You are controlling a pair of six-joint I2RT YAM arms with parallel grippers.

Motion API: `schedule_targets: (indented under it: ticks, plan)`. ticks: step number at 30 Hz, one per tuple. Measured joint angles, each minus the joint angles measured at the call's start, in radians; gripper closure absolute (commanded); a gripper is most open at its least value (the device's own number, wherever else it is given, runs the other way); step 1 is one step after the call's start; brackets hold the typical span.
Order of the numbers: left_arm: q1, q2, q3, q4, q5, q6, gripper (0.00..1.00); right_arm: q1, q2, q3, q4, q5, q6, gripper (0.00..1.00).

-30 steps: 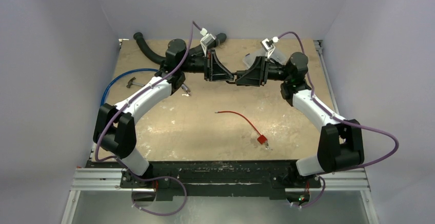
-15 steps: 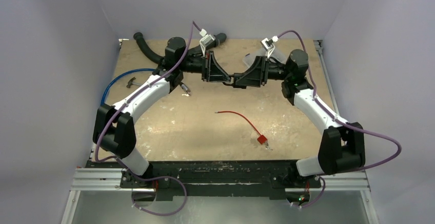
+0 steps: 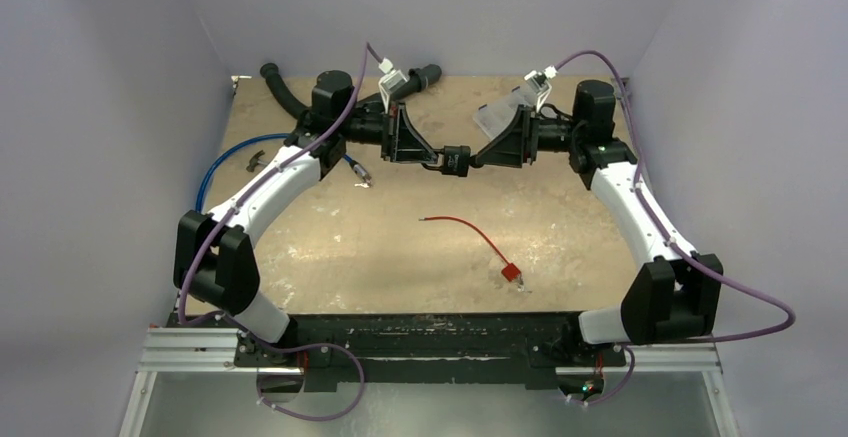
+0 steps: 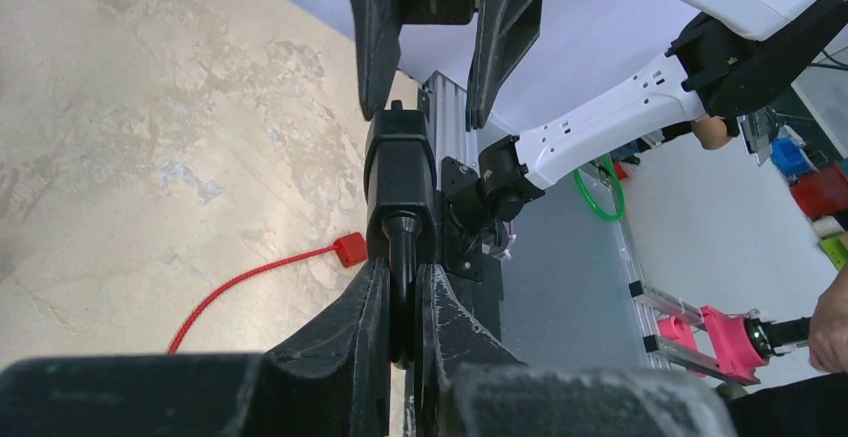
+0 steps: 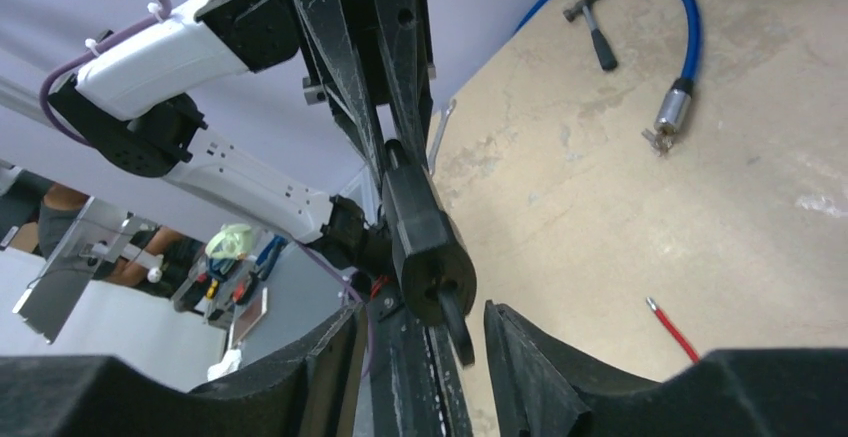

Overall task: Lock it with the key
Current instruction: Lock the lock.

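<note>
Two grippers meet nose to nose above the far side of the surface (image 3: 330, 257), well beyond the red piece and a little to its left. Left gripper (image 4: 401, 269) clenched: both fingers pinch a thin black tab that sticks out of a chunky black block (image 4: 400, 172), which is held off the surface. Right gripper (image 5: 422, 309) released, with its fingers spread to either side of the block's other end. A gap shows beside each finger in its own wrist view; whether either pad brushes the block, cannot tell. The block is the lock.

Red piece lies flat on the surface, well apart from both grippers. Thin red cable (image 3: 470, 229) runs from it toward the far left and ends in a loose tip. Key (image 3: 525, 285): sticks out of the black block's end, between the right gripper's fingers.

Farther out, well to the left of the red piece and beyond it: blue hose (image 3: 225, 157) curled in an arc with a metal end fitting, small hammer (image 3: 257, 160) inside the arc. Black corrugated hose (image 3: 285, 97) at the far-left corner, farthest from the red piece. Clear plastic piece (image 3: 495, 115) straight beyond the red piece, past the right gripper
</note>
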Motion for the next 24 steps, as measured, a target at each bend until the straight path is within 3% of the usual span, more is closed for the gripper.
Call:
schedule_targets:
  ticks: [11,24]
  plan:
    - [0.009,0.000,0.000,-0.011,-0.003,0.002,1.00,-0.021,0.002,0.051,-0.245,-0.007,-0.198,0.53]
    - [0.009,0.000,0.000,0.088,-0.003,-0.069,1.00,-0.010,0.003,0.051,-0.183,0.018,-0.162,0.58]
